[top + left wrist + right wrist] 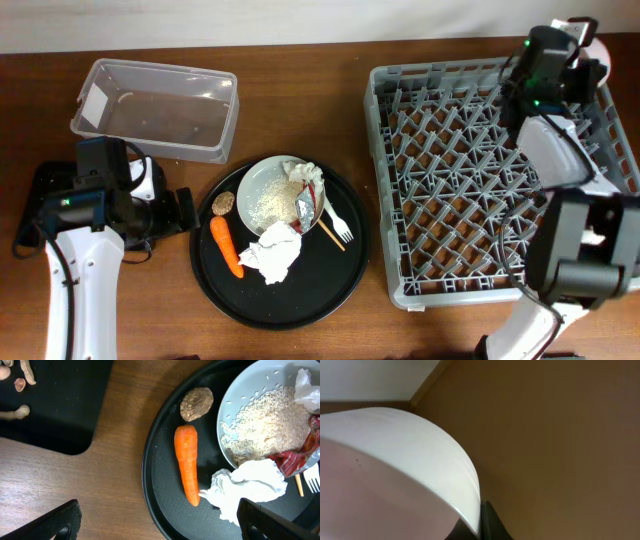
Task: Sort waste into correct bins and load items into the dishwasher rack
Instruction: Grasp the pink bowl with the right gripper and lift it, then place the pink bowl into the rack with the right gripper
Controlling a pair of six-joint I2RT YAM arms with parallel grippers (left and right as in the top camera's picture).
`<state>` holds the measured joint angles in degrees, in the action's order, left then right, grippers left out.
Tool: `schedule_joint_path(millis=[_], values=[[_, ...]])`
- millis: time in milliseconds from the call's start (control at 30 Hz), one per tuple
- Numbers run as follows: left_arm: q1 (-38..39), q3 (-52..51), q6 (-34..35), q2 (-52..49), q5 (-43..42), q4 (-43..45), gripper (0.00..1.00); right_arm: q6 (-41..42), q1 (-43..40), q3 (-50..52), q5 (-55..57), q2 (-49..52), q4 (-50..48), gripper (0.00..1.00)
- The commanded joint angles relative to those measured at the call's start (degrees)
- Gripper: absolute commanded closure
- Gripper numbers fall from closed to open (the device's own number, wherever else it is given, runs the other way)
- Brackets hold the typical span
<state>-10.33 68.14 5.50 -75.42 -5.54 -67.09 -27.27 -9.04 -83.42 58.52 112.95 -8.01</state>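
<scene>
Carrot (186, 462) is lying on the round tray (165, 505) beside the plate (235, 405), awaiting binning; left pincer (162, 522) is hovering spread near it. Right pincer (572, 50) is seemingly pinching a pale vessel (395, 435) above the rack's (440, 200) far corner, for loading.

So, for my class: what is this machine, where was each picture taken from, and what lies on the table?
Two robot arms at a table. The overhead picture shows the left arm, the right arm above a grey rack, a clear tub, and a round black tray bearing a plate of rice, a carrot, a brown lump, a tissue and a fork. The left wrist picture looks down past the left gripper, open and empty. The right wrist picture is partly filled by something pale and curved; I cannot tell what.
</scene>
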Motion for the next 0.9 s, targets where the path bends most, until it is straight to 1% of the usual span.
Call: schedule_joint_path(millis=[0, 167, 300, 367, 400, 433, 467, 500, 533, 633, 733, 800, 867], values=[[-0.24, 0.15, 0.5, 0.5, -0.17, -0.15, 0.01, 0.07, -0.39, -0.81, 0.9, 4.66, -0.37, 0.96], [-0.24, 0.15, 0.5, 0.5, -0.17, -0.26, 0.01, 0.74, 0.02, -0.7, 1.66, 8.24, 0.11, 0.96], [-0.24, 0.15, 0.5, 0.5, -0.17, 0.15, 0.01, 0.76, 3.56, -0.59, 1.68, 8.31, 6.38, 0.96], [-0.24, 0.15, 0.5, 0.5, -0.17, 0.15, 0.01, 0.74, 6.08, -0.59, 1.66, 8.31, 11.87, 0.94], [-0.24, 0.15, 0.5, 0.5, -0.17, 0.17, 0.01, 0.79, 6.64, -0.59, 1.66, 8.31, 13.25, 0.78], [-0.24, 0.15, 0.5, 0.5, -0.17, 0.2, 0.01, 0.79, 7.21, -0.59, 1.7, 8.28, 14.69, 0.57], [-0.24, 0.15, 0.5, 0.5, -0.17, 0.17, 0.01, 1.22, 7.56, -0.59, 2.16, 8.28, 15.15, 0.44], [-0.24, 0.15, 0.5, 0.5, -0.17, 0.17, 0.0, 1.44, 7.91, -0.59, 3.23, 8.17, 15.17, 0.12], [-0.24, 0.15, 0.5, 0.5, -0.17, 0.17, 0.01, 2.69, 8.11, -0.59, 3.19, 7.72, 15.76, 0.01], [-0.24, 0.15, 0.5, 0.5, -0.17, 0.2, 0.01, 8.04, 8.33, -0.59, 0.52, 3.78, 20.11, 0.02], [-0.24, 0.15, 0.5, 0.5, -0.17, 0.33, 0.01, 12.2, 8.33, -0.59, -5.03, -2.47, 26.53, 0.02], [-0.24, 0.15, 0.5, 0.5, -0.17, 0.39, 0.01, 18.27, 8.28, -0.59, -14.82, -8.61, 34.75, 0.02], [-0.24, 0.15, 0.5, 0.5, -0.17, 0.39, 0.01, 23.5, 8.31, -0.59, -28.5, -14.47, 41.62, 0.02]])
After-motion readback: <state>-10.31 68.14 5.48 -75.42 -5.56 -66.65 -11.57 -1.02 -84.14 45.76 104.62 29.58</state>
